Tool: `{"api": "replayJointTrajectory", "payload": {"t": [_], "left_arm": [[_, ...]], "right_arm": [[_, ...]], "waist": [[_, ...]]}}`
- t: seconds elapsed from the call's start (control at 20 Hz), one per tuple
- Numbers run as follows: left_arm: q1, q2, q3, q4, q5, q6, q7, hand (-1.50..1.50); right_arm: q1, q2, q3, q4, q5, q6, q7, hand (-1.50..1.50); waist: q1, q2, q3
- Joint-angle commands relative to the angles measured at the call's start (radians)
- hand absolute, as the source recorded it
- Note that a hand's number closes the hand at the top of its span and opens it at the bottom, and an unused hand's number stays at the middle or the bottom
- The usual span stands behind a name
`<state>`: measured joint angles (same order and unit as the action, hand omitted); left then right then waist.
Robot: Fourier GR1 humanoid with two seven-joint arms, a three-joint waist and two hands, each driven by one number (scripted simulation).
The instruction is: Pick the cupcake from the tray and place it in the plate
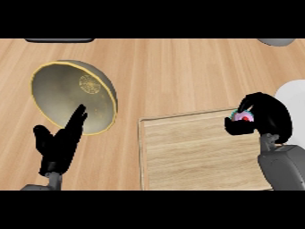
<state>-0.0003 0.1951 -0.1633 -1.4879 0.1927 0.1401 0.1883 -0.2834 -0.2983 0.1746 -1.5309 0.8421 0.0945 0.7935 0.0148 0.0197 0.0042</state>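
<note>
Right hand (268,117) curls around the cupcake (242,117) above the tray (194,152).

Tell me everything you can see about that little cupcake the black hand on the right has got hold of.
Only a small part of the cupcake shows: a rounded top in pink, with a red spot and pale bluish edges. The right hand curls round it and hides its base and wrapper. It sits over the far right corner of the wooden tray, beside the white plate. Whether it still touches the tray cannot be told.
</note>
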Motion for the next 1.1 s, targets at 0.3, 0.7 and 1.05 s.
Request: {"api": "replayJointTrajectory", "payload": {"t": [0.3, 0.7, 1.05], "left_arm": [[-0.019, -0.011, -0.052, 0.006, -0.007, -0.037, 0.024, 0.00], [-0.037, -0.005, -0.051, 0.024, -0.009, -0.048, 0.029, 0.00], [-0.030, -0.023, -0.045, 0.034, -0.006, -0.028, 0.045, 0.00]], "right_arm": [[-0.301, -0.051, -0.256, 0.203, 0.431, -0.322, 0.482, 1.50], [-0.431, -0.023, -0.408, 0.293, 0.752, -0.468, 0.633, 1.50], [-0.415, 0.060, -0.526, 0.274, 0.971, -0.651, 0.655, 1.50]], "waist": [[0.086, 0.022, -0.010], [0.092, 0.021, -0.005], [0.057, 0.013, -0.001]]}}
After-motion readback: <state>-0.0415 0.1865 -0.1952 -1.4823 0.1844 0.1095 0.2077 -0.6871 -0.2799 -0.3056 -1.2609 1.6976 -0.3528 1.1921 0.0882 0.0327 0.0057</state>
